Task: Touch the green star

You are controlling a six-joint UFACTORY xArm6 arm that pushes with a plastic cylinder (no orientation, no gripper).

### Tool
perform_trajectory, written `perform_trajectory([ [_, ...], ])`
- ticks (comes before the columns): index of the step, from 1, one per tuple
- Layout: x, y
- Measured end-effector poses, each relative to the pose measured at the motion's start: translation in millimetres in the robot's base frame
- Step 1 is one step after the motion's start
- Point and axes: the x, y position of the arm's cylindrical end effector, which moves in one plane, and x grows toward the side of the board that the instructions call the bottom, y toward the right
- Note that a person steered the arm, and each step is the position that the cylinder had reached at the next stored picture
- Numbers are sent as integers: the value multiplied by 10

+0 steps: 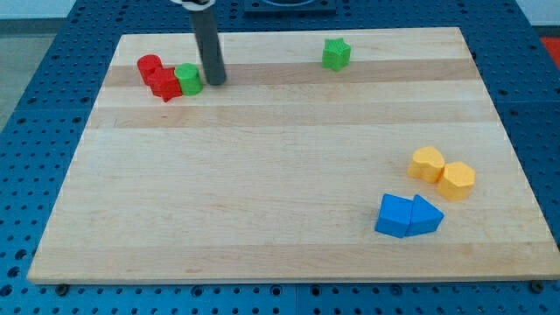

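Note:
The green star (336, 53) lies alone near the view's top edge of the wooden board, right of centre. My tip (214, 81) rests on the board at the upper left, far to the left of the star. It stands just right of a green round block (188, 79), close to or touching it.
Two red blocks (157, 75) sit against the green round block's left side. Two yellow blocks (443, 171) and two blue blocks (408, 216) lie at the lower right. The board's edge (289, 280) borders a blue perforated table.

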Motion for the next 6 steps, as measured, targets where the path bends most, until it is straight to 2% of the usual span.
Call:
perform_trajectory([
  [2, 16, 1299],
  [4, 31, 1651],
  [5, 157, 2378],
  [6, 115, 2405],
])
